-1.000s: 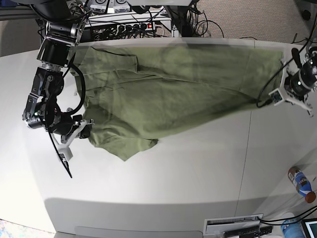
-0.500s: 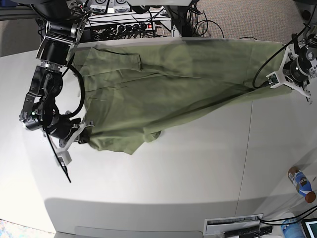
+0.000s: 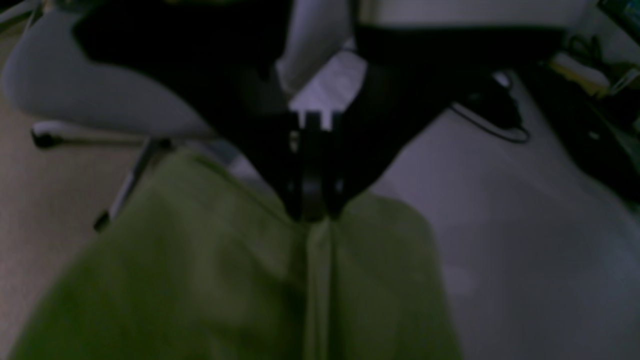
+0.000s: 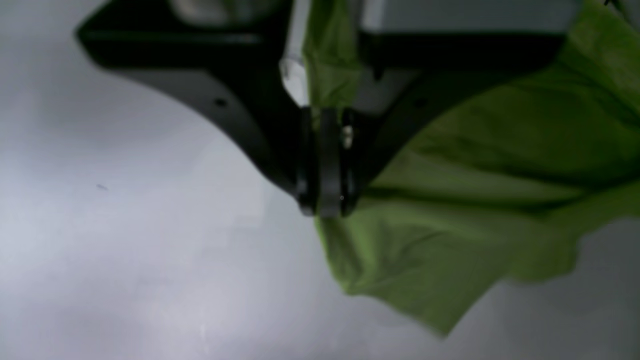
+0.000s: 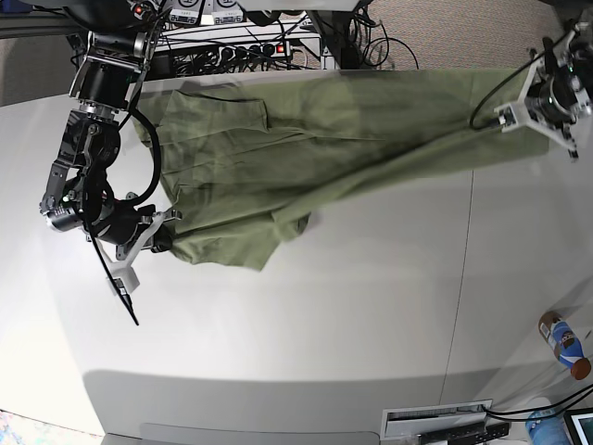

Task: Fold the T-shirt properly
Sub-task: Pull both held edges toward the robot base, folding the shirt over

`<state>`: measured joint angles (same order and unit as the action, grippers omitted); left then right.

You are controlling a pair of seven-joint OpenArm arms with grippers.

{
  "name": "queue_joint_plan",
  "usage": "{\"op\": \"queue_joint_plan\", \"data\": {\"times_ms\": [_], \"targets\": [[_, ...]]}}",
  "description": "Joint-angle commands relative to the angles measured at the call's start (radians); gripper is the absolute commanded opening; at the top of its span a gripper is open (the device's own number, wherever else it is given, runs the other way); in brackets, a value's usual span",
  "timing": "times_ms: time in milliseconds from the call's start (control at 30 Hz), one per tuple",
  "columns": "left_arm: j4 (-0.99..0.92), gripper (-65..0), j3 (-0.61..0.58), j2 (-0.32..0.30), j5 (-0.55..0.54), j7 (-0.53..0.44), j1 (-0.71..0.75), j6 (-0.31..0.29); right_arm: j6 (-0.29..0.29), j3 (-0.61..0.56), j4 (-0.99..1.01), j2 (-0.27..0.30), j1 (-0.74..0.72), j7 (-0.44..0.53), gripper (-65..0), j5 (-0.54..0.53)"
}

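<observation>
Both grippers stay clamped on the T-shirt (image 5: 306, 148): left gripper (image 3: 312, 212) and right gripper (image 4: 322, 207) each pinch cloth between closed fingertips. Since a second ago the shirt has been drawn toward the table's (image 5: 324, 315) far edge, stretched taut; folding, the held near edge being carried over toward the far edge.

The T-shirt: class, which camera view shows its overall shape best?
The base view: the whole T-shirt shows, stretched across the table. The left wrist view shows only dim cloth under its gripper; the right wrist view, one pinched corner.
</observation>
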<state>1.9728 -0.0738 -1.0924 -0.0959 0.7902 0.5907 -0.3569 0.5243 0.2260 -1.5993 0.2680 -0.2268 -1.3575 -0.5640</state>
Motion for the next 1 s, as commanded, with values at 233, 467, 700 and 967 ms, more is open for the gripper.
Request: {"op": "queue_joint_plan", "data": {"times_ms": [233,467,700,967], "targets": [[0.011,-65.0,0.012,-0.024,0.059,0.016,0.111,0.027,0.003,0.002,-0.018,0.015,0.000,0.003,-65.0,0.000],[0.010,-65.0,0.012,-0.024,0.023,0.022,0.113,0.019,0.003,0.002,-0.018,0.015,0.000,-0.010,-65.0,0.000],[0.010,-65.0,0.012,-0.016,-0.039,-0.006,0.112,-0.025,0.003,-0.001,-0.018,0.014,0.021,-0.023,-65.0,-0.004],[0.007,-44.5,0.012,-0.016,-0.039,-0.009,0.112,0.010,0.003,-0.071,-0.018,0.014,0.041,-0.026,-64.1,0.060]]}}
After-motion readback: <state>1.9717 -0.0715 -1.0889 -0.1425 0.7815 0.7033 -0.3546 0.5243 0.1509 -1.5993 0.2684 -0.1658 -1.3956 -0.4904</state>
